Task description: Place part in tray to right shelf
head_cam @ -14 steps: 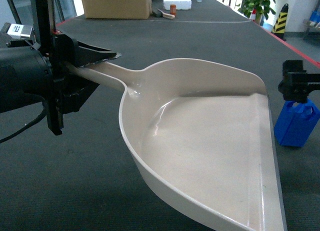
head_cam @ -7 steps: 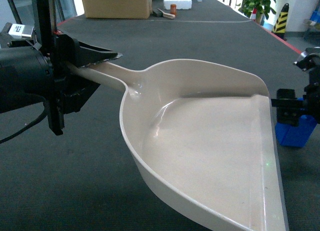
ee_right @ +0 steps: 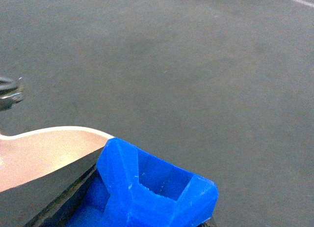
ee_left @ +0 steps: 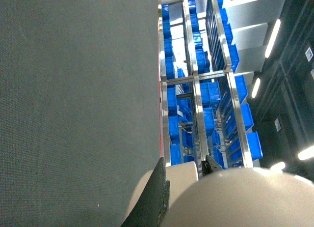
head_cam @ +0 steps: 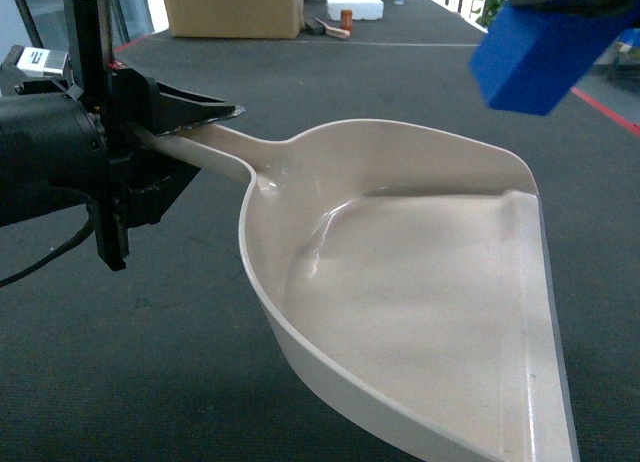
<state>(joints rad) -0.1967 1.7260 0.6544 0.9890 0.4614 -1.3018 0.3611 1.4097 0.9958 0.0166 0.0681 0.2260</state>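
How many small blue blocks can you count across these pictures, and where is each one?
1. The small blue block is held up in the right hand, above the far right corner of the cream tray. Others may be hidden out of view.

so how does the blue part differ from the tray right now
The part is bright blue, small and blocky; the tray is cream, far larger, a shallow scoop with a long handle. The part hangs tilted in the right gripper, above the tray's far corner; the tray sits about level, its handle in the left gripper. Both are held off the floor.
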